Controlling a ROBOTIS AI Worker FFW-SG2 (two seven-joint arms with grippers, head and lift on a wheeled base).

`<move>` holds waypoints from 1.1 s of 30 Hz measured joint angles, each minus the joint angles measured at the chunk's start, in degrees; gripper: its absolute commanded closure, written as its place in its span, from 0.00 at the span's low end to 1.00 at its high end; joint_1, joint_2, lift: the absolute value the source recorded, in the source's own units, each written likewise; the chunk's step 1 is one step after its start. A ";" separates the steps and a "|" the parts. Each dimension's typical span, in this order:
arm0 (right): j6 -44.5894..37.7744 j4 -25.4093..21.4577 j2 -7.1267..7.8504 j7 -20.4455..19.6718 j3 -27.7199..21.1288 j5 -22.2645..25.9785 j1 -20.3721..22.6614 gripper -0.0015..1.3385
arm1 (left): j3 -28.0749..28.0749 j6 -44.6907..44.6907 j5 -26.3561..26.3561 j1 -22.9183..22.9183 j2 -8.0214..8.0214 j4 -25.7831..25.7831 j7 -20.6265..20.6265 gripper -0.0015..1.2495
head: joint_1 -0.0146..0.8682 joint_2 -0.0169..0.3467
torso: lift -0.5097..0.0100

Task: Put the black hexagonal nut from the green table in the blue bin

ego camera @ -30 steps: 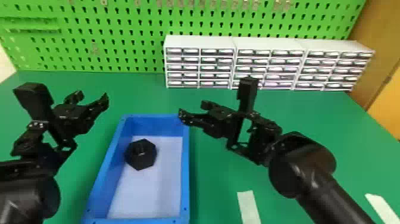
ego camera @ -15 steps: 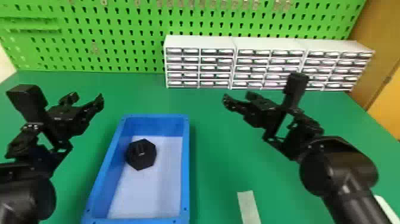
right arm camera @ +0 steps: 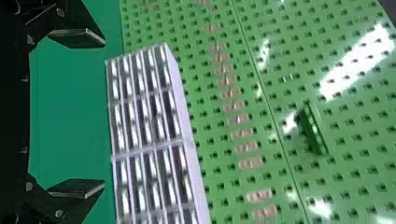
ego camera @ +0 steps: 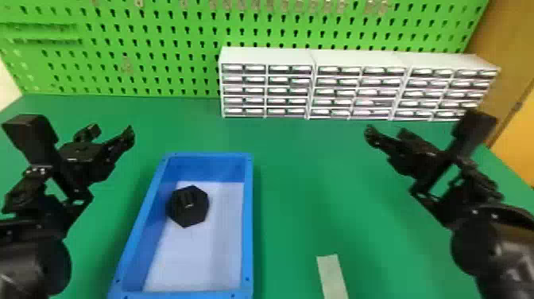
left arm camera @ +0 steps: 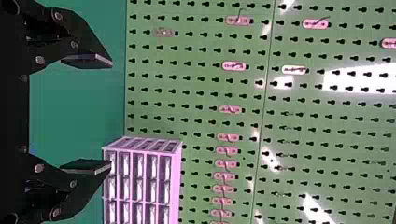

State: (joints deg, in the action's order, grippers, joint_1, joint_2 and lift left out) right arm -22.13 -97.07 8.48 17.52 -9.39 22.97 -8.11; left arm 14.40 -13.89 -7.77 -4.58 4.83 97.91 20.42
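The black hexagonal nut [ego camera: 187, 206] lies inside the blue bin [ego camera: 248, 222], on its pale floor toward the back left, near the left wall. My left gripper [ego camera: 113, 135] is held left of the bin in the head view; its fingers stand wide apart in the left wrist view, where the gripper [left arm camera: 88, 114] has nothing between them. Well to the right of the bin is my right gripper [ego camera: 383, 135], and in the right wrist view this gripper [right arm camera: 79, 113] is likewise open and holds nothing.
White drawer cabinets [ego camera: 310, 85] stand along the back of the green table [ego camera: 318, 179], before a green pegboard [ego camera: 159, 55]. A pale tape strip [ego camera: 332, 274] lies at the front, right of the bin.
My right gripper has moved away from the bin to the right. My left gripper has shifted slightly left. The nut has stayed in the same spot in the bin.
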 measured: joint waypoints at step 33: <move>-2.06 -2.51 -0.58 3.60 -20.42 -5.25 7.56 0.17 | -0.04 0.33 -1.43 0.03 -0.16 0.00 -0.80 0.39 | 0.80 0.07 | 0.79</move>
State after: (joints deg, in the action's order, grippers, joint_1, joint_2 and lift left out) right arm -24.18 -99.58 7.90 21.12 -29.81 17.71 -0.55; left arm 14.36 -13.56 -9.21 -4.55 4.67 97.91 19.63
